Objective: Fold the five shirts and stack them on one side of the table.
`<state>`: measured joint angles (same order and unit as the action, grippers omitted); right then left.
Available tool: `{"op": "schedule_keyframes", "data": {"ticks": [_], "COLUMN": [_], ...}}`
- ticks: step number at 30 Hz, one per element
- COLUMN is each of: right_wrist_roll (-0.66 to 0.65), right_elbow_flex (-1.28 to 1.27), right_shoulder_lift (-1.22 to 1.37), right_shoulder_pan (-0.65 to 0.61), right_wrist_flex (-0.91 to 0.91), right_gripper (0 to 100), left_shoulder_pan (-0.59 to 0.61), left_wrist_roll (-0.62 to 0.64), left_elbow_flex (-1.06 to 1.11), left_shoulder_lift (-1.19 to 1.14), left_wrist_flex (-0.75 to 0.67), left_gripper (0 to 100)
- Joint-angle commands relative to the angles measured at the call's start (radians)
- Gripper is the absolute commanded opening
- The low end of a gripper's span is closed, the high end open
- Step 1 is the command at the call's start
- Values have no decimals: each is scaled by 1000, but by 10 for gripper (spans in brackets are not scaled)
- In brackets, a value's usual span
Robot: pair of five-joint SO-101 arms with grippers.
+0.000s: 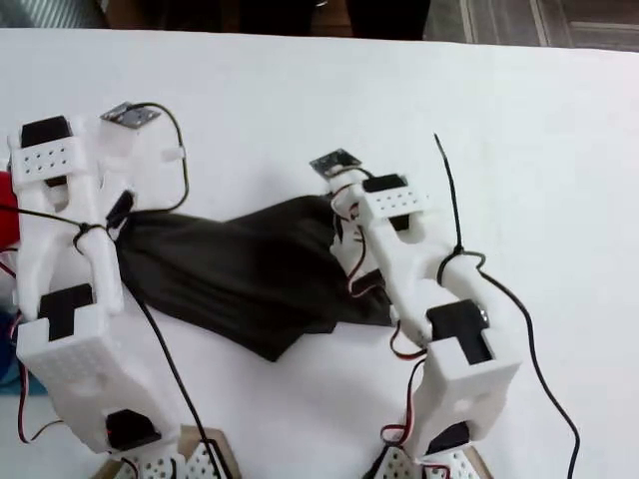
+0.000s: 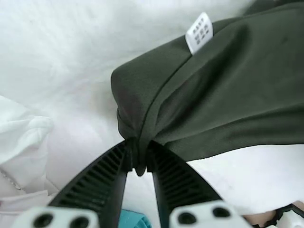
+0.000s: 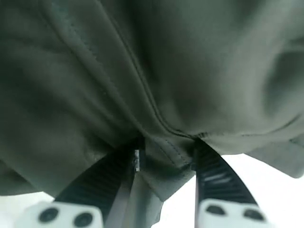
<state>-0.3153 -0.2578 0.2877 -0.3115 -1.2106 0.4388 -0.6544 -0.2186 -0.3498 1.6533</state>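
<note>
High view: dark shirt (image 1: 250, 274) spread in loose folds on the white bench (image 1: 499, 120), spanning the gap btwn the two arms, one end at each claw.

Left wrist view: left claw (image 2: 137, 159) is clamped on a bunched corner of the shirt, w/ a seam running into the pinch. Both black ribbed fingers (image 2: 107, 173) press the cloth, which bulges above the tips. A white label (image 2: 199, 32) stands up from the seam farther along. White cloth (image 2: 21, 142) lies on the bench just beside the claw, apart from the shirt.

Right wrist view: right claw (image 3: 166, 156) is clamped on a thick fold of stitched hem at the shirt's other end. Fabric fills the space btwn its fingers (image 3: 213, 175) and drapes over them.
</note>
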Motion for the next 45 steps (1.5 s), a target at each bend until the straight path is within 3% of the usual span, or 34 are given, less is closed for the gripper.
{"op": "schedule_keyframes", "data": {"ticks": [1,6,13,15,20,22,34,39,45], "right_wrist_roll": [-2,-2,3,3,0,0,-2,-2,-2], "right_elbow_flex": [54,123,117,117,118,118,126,126,126], "right_shoulder_lift": [4,12,13,13,13,12,4,4,2], "right_shoulder_pan": [31,50,47,47,47,48,50,47,47], "right_wrist_flex": [-5,-62,-65,-65,-65,-71,-120,-127,-128], "right_gripper": [174,273,278,239,8,44,23,99,12], "left_shoulder_pan": [-8,-9,-9,-9,-9,-9,-6,-8,-5], "left_wrist_roll": [3,3,2,2,2,2,2,2,2], "left_elbow_flex": [-36,-36,-36,-36,-36,-36,-36,-36,-36], "left_shoulder_lift": [6,6,6,6,6,6,6,6,6], "left_wrist_flex": [-3,-5,-8,-8,-9,-9,-3,-3,-3], "left_gripper": [25,25,25,25,25,25,25,25,25]}}
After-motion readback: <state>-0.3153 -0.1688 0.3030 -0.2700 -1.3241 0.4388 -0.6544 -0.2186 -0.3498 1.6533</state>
